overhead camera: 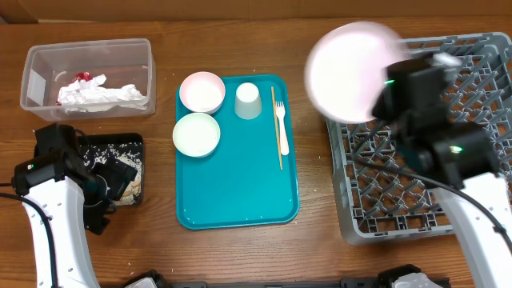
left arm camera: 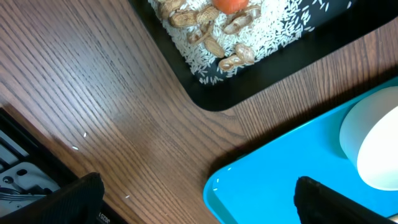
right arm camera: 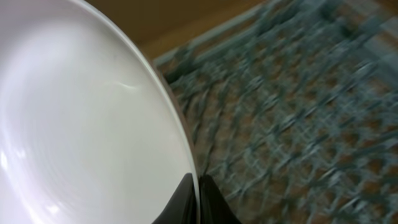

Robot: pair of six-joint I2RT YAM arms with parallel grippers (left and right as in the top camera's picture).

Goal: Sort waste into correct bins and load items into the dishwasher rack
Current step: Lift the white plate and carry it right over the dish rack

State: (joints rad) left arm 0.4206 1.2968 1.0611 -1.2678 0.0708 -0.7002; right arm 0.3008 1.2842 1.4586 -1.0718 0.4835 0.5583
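Two arms: your right end effector (right arm camera: 198, 198) pinched the pink plate (overhead camera: 352, 70) by its rim above the edge of the dishwasher rack (overhead camera: 376, 210), while your left end effector (left arm camera: 199, 202) hovered spread wide over the table (left arm camera: 93, 93) beside the teal tray (left arm camera: 261, 186).

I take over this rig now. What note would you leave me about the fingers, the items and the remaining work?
Right gripper: shut on the pink plate, held over the rack, not yet slotted; nothing loaded.
Left gripper: open, empty, near the black food tray.
Left on the teal tray: pink bowl, pale bowl, cup, fork, chopstick.
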